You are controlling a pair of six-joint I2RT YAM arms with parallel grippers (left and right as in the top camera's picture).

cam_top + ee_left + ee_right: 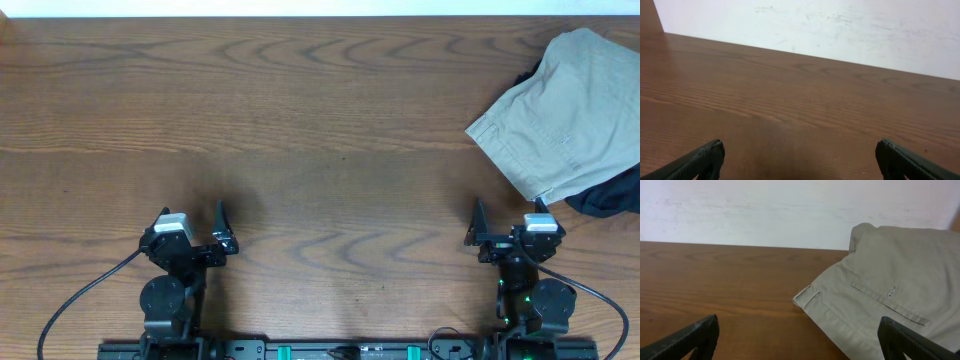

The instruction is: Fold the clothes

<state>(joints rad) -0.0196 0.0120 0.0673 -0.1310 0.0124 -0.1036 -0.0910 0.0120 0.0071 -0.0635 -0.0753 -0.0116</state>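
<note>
clothes (565,110) lie on the table (300,100); left gripper (799,147) and right gripper (799,324) gape wide, gripping nothing.

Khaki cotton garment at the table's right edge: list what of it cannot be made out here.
- Overhead: the khaki cotton garment runs off the right frame edge, so its full shape is unknown.
- Right wrist: the frame's right and bottom edges cut it off.
- Overhead: the dark cloth under it is mostly covered; its kind is unclear.
- Left wrist: it is out of frame.
</note>
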